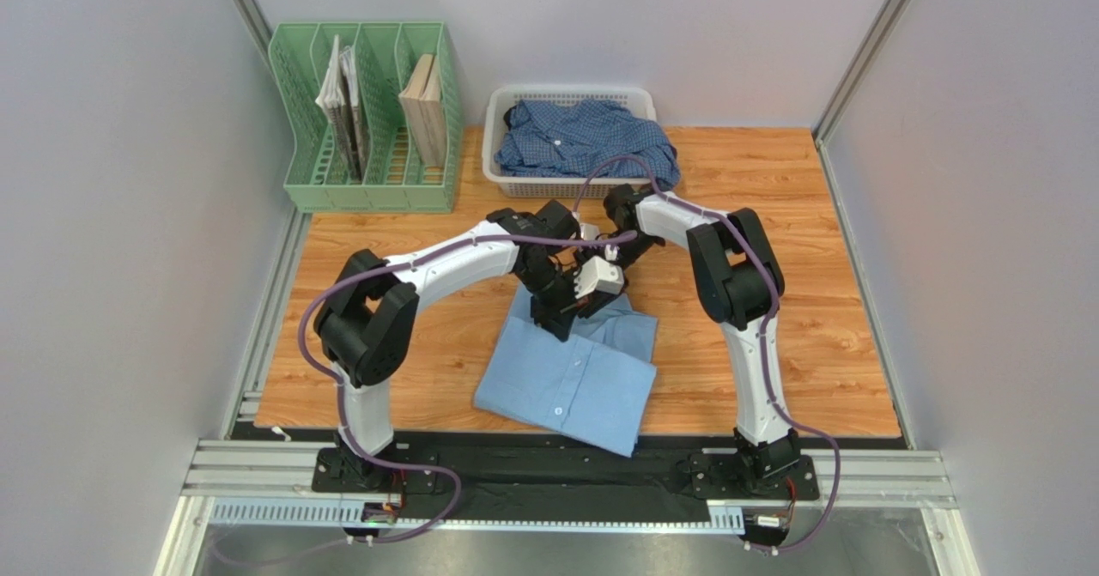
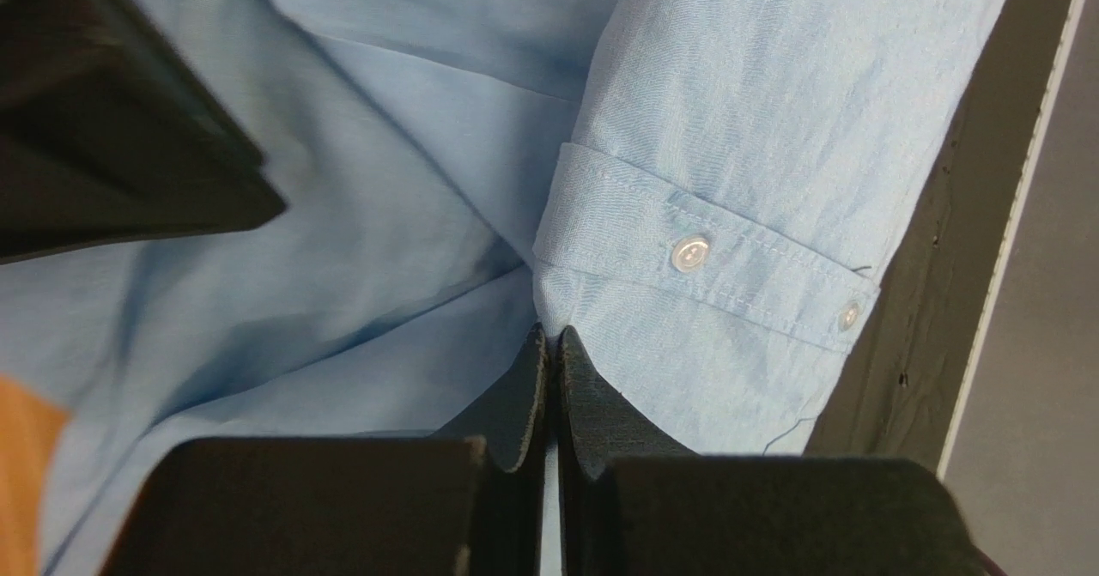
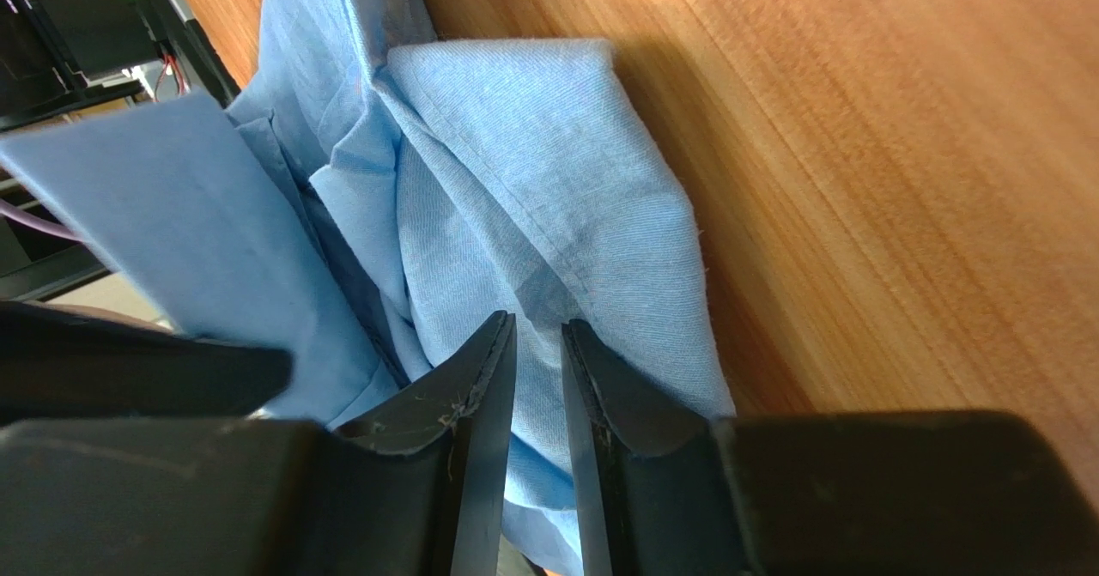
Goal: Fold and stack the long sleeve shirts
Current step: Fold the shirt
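The light sky-blue long sleeve shirt (image 1: pixel 568 377) lies partly folded on the wooden table, near the front edge. The darker checked shirt (image 1: pixel 581 138) is heaped in the white basket (image 1: pixel 495 164) at the back. Both grippers meet over the light shirt's far end. My left gripper (image 1: pixel 565 316) (image 2: pixel 552 334) is shut, its tips pinching the cloth just beside the buttoned front placket. My right gripper (image 1: pixel 601 280) (image 3: pixel 538 325) is closed on a bunched fold of the same shirt (image 3: pixel 516 203), with a narrow gap full of cloth between the jaws.
A green file rack (image 1: pixel 368 119) holding books stands at the back left. The black rail (image 1: pixel 555 460) runs along the table's front edge, close to the shirt's near hem. Bare wood (image 1: pixel 800 293) lies to the right of the shirt. Grey walls close in both sides.
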